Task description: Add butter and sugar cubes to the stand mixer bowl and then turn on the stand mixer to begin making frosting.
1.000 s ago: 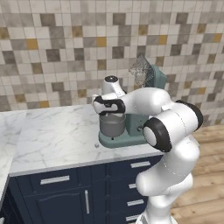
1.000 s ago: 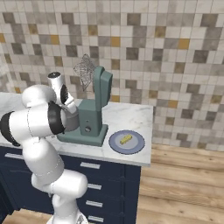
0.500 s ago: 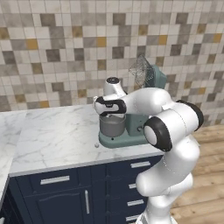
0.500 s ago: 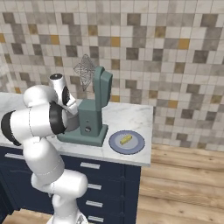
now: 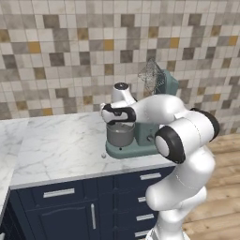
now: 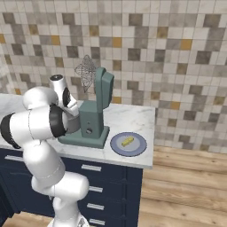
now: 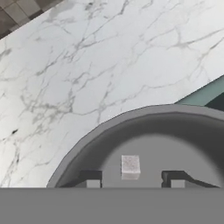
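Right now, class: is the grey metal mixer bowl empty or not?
Not empty: the hand view shows one whitish sugar cube inside the grey metal mixer bowl.

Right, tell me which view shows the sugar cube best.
The hand view: a sugar cube lies in plain sight inside the bowl, between the open gripper's fingertips. In the left base view the bowl is seen from the side, under the arm, so its inside is hidden.
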